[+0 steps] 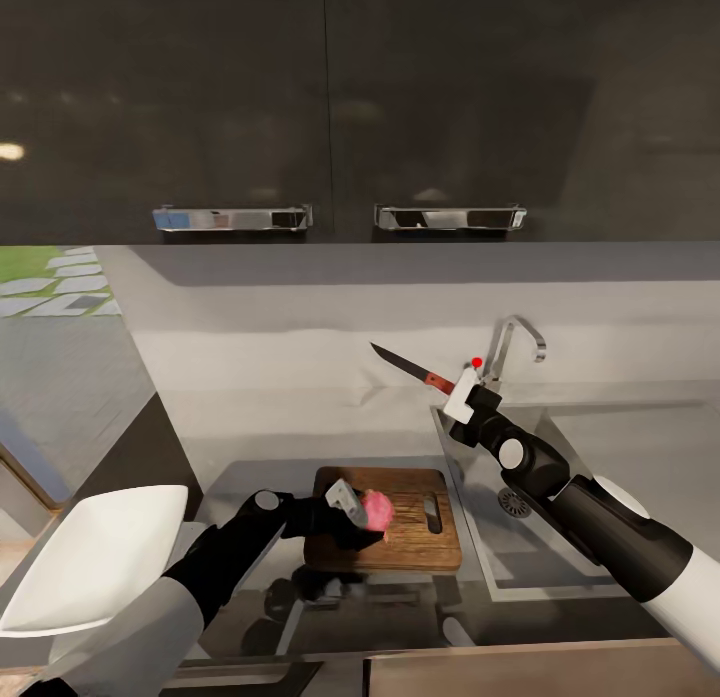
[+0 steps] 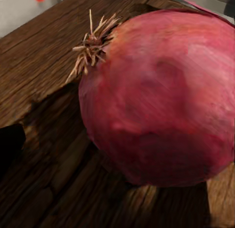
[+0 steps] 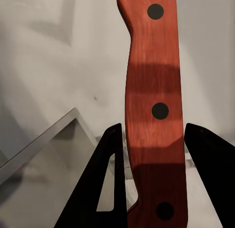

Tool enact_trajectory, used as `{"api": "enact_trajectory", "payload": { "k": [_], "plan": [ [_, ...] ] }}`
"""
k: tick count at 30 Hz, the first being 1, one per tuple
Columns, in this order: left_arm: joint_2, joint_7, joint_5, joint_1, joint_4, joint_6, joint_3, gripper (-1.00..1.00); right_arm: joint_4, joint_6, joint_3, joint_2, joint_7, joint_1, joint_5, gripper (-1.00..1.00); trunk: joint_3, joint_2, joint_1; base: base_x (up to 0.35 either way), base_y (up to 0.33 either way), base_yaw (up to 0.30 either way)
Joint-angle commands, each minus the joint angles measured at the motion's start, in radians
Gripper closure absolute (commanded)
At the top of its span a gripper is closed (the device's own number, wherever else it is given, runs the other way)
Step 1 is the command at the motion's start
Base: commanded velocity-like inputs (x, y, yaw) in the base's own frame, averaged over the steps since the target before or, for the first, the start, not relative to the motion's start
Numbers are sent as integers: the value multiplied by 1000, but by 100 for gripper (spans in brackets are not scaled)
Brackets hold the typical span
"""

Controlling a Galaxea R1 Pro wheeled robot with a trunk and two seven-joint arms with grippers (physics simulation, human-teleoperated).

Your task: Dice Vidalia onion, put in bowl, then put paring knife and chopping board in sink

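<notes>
Vidalia onion (image 1: 377, 510) (reddish skin) on chopping board (image 1: 385, 518), clasped by left gripper (image 1: 352, 507). Paring knife (image 1: 411, 367) clamped in right gripper (image 1: 465, 393), raised above sink (image 1: 545, 567).

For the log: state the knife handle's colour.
Red-orange wood grain with three black rivets on the paring knife, clearest in the right wrist view.

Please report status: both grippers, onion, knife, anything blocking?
Left gripper at the onion on the chopping board, grip unclear. Right gripper shut on the paring knife, raised near the sink. Nothing in the way.
</notes>
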Motion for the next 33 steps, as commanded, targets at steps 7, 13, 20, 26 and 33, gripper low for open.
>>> {"api": "enact_trajectory", "payload": {
  "k": [7,13,20,26,33],
  "plan": [
    [6,13,-2,-1,5,4,2,-100,-2,5,2,-1,7,-2,11,100,-2,-2,1,0,0,0],
    [6,13,-2,-1,4,4,2,-100,-2,5,3,-1,7,-2,11,100,-2,-2,1,0,0,0],
    [5,14,-2,-1,4,3,3,-100,-2,5,4,-1,7,-2,11,100,-2,-2,1,0,0,0],
    [2,13,-2,-1,4,3,3,-100,-2,5,4,-1,7,-2,11,100,-2,-2,1,0,0,0],
    [3,12,-2,-1,-17,3,3,-100,-2,5,5,-1,7,-2,12,100,-2,-2,1,0,0,0]
  ]
}}
